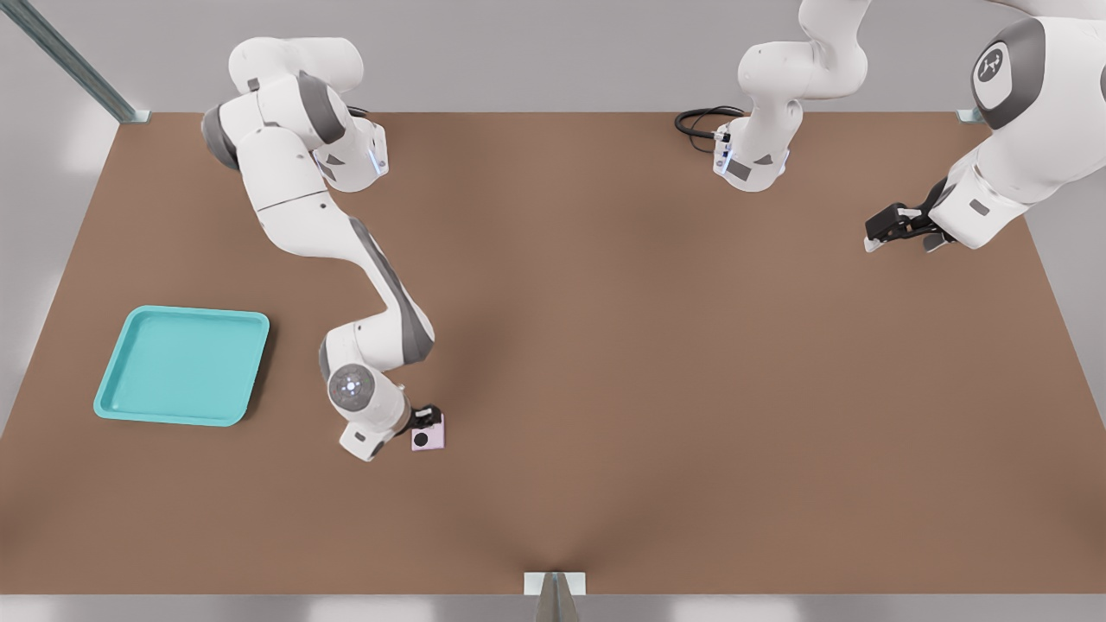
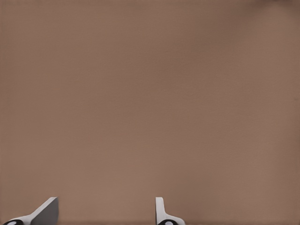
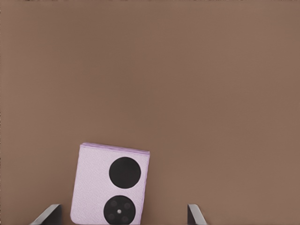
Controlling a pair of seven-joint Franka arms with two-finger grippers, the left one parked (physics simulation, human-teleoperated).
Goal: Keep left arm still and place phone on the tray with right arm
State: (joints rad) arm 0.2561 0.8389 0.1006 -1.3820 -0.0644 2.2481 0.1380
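Observation:
The pale pink phone (image 1: 429,437) lies flat on the brown table, near the front view's lower middle-left. My right gripper (image 1: 424,418) hangs directly over it, reaching down from the wrist with the lit disc. In the right wrist view the phone (image 3: 110,185) shows its two black lenses and lies between the fingertips (image 3: 50,213) of the gripper (image 3: 122,215), which is open and touches the phone on neither side. The phone sits closer to one finger than the other. The turquoise tray (image 1: 181,365) lies to the front view's left of the arm, holding nothing.
The parked arm's gripper (image 1: 899,229) hovers over the table at the front view's right. Both arm bases (image 1: 752,160) stand along the table's far edge, one with a black cable (image 1: 702,121). Metal brackets mark the table's corners and its near edge.

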